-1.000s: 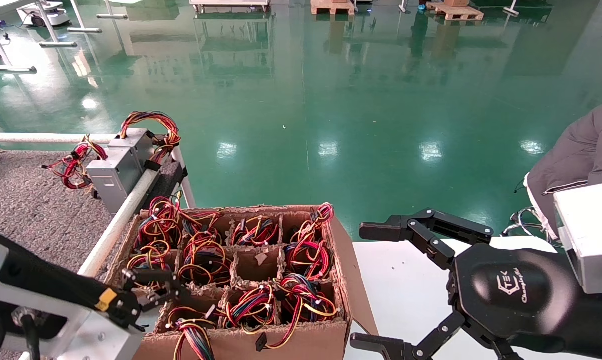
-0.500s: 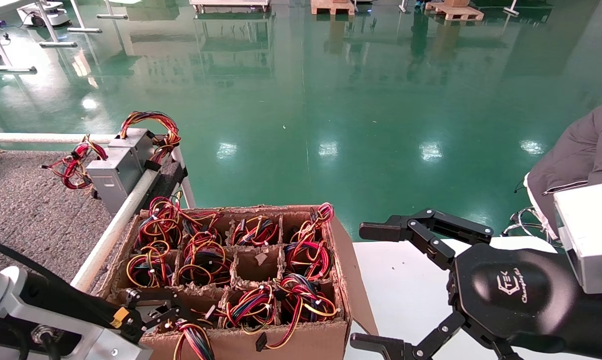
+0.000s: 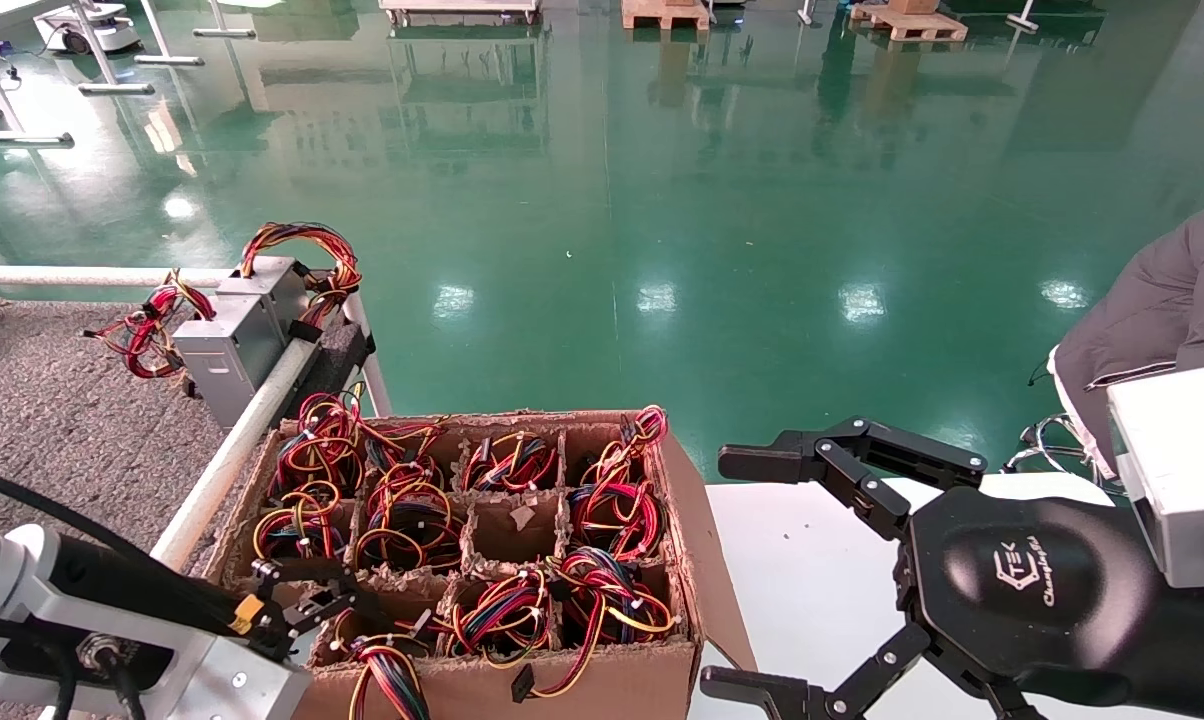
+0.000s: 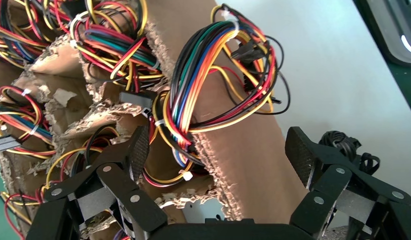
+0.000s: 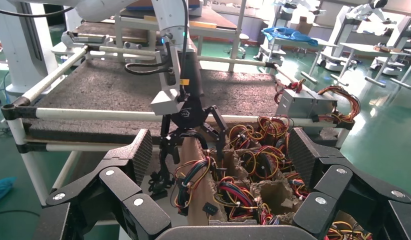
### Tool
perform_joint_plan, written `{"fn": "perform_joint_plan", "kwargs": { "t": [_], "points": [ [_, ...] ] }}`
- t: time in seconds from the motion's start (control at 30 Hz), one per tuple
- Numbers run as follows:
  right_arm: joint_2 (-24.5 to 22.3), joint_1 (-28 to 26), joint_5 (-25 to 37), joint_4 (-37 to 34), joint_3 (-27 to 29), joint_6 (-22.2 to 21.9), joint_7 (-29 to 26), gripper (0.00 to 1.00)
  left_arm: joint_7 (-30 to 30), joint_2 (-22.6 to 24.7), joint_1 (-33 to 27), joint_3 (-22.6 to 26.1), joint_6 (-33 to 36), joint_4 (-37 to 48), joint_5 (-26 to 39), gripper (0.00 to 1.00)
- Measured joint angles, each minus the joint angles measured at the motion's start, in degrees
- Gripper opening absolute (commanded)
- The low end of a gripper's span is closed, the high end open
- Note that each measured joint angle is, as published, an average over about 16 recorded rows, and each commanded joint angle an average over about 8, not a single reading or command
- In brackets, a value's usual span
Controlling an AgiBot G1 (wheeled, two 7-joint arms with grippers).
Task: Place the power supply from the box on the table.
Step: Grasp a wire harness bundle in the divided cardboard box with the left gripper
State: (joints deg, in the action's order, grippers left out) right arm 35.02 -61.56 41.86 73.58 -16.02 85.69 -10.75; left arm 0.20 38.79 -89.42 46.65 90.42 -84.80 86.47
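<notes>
The left gripper (image 3: pixel 307 600) hung wide open over the near left corner of the box (image 3: pixel 602 690), 1 finger inside a cell and 1 outside the wall, holding nothing. A wire bundle (image 4: pixel 213 85) drooped over that wall. Power supplies sat hidden in the cells under their wires. 2 more power supplies (image 3: pixel 232 335) lay on the grey table (image 3: pixel 52 420). The right gripper (image 3: pixel 772 570) waited open over the white tabletop (image 3: pixel 812 590).

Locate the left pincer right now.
In the head view, the left pincer is low on the left, open over the near-left corner cell of the box, straddling its wall.
</notes>
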Motion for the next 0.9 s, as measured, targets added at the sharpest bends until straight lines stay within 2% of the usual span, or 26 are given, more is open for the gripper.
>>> {"fn": "perform_joint_plan", "kwargs": {
  "t": [0.07,0.9],
  "points": [
    [0.0,0.0,0.0,0.0,0.0,0.0,0.0,1.0,0.1,0.0,0.2,-0.1,-0.4,0.0,0.1,0.0],
    [0.0,0.0,0.0,0.0,0.0,0.0,0.0,1.0,1.2,-0.9,2.2,-1.6,-3.0,0.0,-0.9,0.0]
  ]
}}
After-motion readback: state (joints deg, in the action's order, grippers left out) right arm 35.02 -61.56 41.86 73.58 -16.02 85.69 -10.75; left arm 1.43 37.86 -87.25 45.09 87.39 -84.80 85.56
